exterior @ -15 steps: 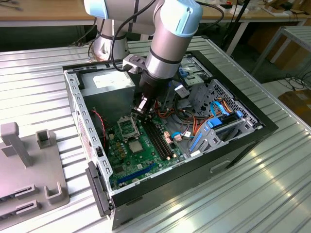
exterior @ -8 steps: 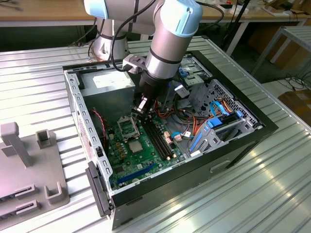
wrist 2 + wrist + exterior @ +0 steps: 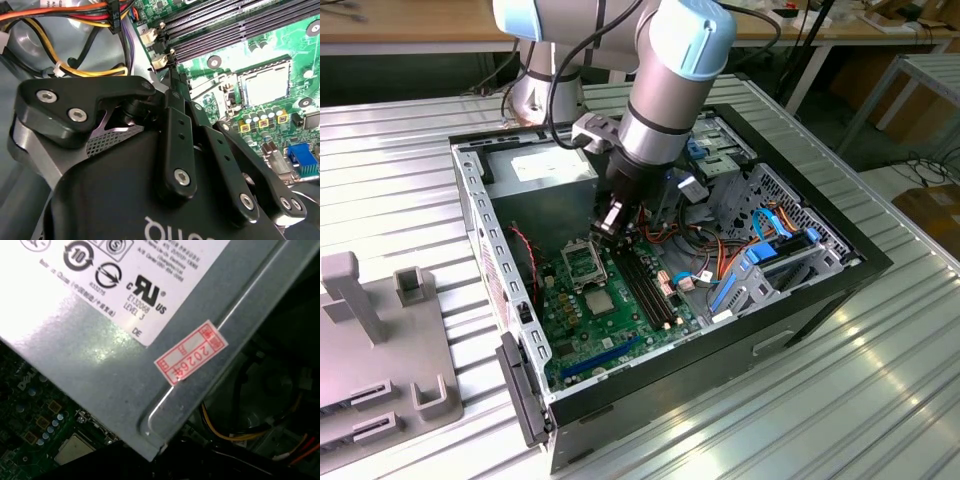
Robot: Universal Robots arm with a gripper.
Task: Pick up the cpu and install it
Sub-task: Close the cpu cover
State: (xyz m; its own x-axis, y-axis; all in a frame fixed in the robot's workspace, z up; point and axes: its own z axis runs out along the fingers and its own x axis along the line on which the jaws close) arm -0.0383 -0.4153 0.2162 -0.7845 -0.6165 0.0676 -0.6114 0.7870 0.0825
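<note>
- One cpu, a small silver-grey square, lies flat on the green motherboard, uncovered and gripped by nothing; the second wrist view shows its pale face near a row of small capacitors
- One open square metal socket frame sits just beside the cpu, on the side towards the power supply
- Four long black memory slots run side by side, next to the cpu and socket on the exterior view's right
- One gripper hangs above the board close to the socket, apart from the cpu; it is pressed together; the second wrist view shows its black tip over the board
- One grey power supply fills the case's far corner; the first wrist view shows one red sticker on it
- One open black computer case lies on a ribbed metal table
- One grey fixture stands well apart, at the exterior view's left
</note>
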